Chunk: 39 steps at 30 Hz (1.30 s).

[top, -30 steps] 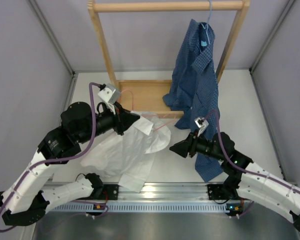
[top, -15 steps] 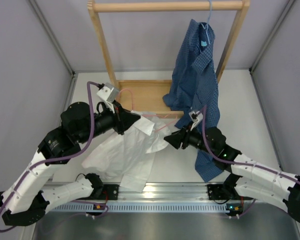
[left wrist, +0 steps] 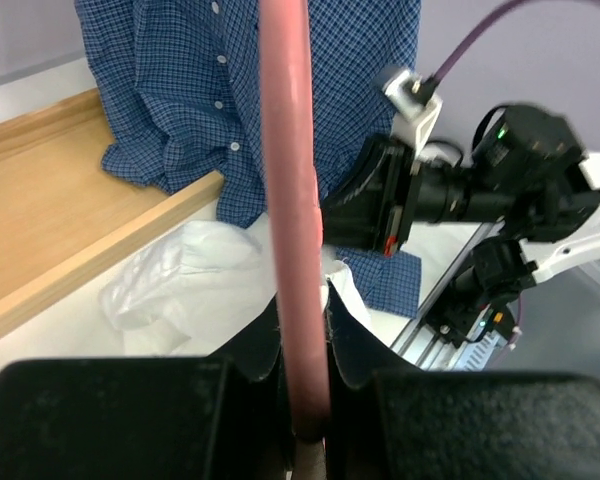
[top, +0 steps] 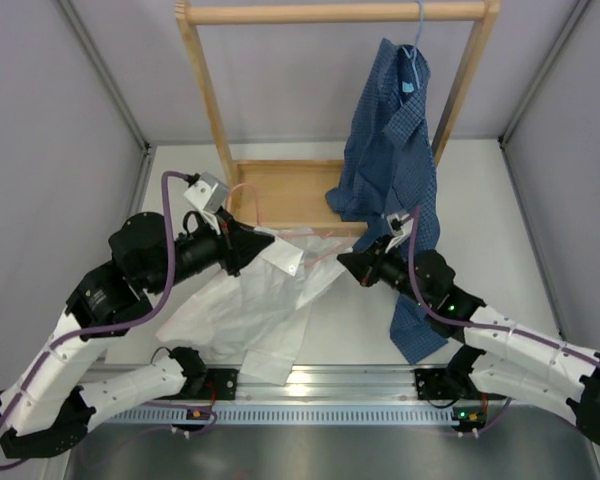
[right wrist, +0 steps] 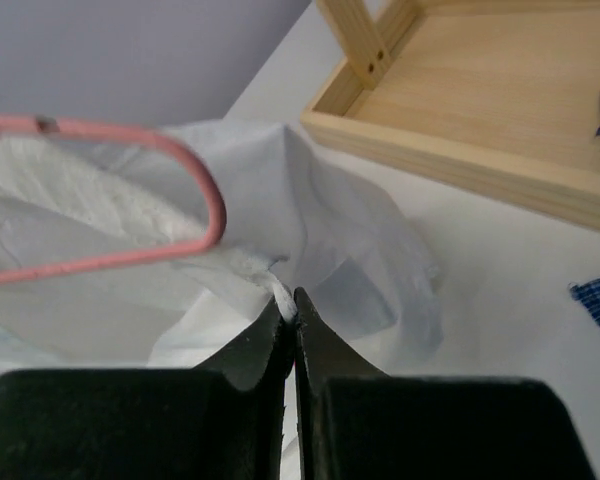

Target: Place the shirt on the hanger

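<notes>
The white shirt (top: 242, 312) lies crumpled on the table in front of the wooden rack's base. My left gripper (top: 258, 243) is shut on the thin pink hanger (top: 242, 187); its wire (left wrist: 288, 200) runs straight up between the jaws in the left wrist view. One rounded end of the hanger (right wrist: 208, 205) lies inside the shirt's fabric (right wrist: 330, 210). At the shirt's right edge my right gripper (top: 342, 262) is shut on a small fold of the white cloth, which shows pinched at its tips (right wrist: 295, 303). The shirt's collar and label are hidden.
A wooden clothes rack (top: 330, 12) stands at the back with a tray-like base (top: 290, 190). A dark blue checked shirt (top: 392, 150) hangs from it on a light blue hanger (top: 416, 45), its tail reaching the table by my right arm. Grey walls close both sides.
My right gripper moved toward the rack to the shirt's right edge and shut on a fold of it. The left arm shifted slightly left, still gripping the hanger.
</notes>
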### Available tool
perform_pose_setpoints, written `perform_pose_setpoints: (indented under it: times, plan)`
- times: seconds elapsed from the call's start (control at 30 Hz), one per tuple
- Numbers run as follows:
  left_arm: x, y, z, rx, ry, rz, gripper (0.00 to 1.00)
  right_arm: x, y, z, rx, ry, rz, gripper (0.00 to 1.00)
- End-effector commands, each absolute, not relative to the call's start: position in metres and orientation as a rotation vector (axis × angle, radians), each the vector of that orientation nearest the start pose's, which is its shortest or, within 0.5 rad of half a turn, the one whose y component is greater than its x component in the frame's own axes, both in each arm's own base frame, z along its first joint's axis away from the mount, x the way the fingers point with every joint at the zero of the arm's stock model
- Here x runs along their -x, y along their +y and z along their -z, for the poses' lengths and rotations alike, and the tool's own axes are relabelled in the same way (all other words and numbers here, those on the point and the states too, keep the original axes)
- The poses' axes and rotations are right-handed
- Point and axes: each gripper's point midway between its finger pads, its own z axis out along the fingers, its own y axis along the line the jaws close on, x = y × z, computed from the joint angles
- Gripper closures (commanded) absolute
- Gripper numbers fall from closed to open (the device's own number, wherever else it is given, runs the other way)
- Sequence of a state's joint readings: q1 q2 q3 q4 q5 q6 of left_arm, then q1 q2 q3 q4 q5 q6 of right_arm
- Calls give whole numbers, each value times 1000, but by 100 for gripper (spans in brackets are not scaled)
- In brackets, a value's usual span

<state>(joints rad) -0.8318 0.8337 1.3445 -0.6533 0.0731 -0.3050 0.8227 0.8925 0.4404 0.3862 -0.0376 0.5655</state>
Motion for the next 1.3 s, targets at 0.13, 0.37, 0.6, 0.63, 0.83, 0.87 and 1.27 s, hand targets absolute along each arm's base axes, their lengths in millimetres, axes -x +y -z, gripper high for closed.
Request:
perform_pose_setpoints:
  times: [0.13,0.37,0.6,0.63,0.83,0.87,1.27]
  plan:
    - [-138,-187,-396,-578,1642,863,100,-248,233,-272,116,1750,-752,100]
    - [-145,-161,-382,-505,1673,738,100,-241,245,-318,272,1731,-765,100]
    - [-197,-135,-382,-166,1761,499,100,-184,280,-348,547,1618,-1081,100]
    - [-199,-137,-393,-156,1747,511,100,-177,284,-352,577,1596,-1121,100]
    - [-204,-192,-454,-301,1582,721,100,-116,324,-385,784,1432,-1383,100]
    - [-206,-197,-469,-309,1536,734,100,-113,328,-386,790,1428,-1389,100]
    - [-176,-258,-431,-774,1493,949,100,-136,296,-280,554,1738,-1108,75]
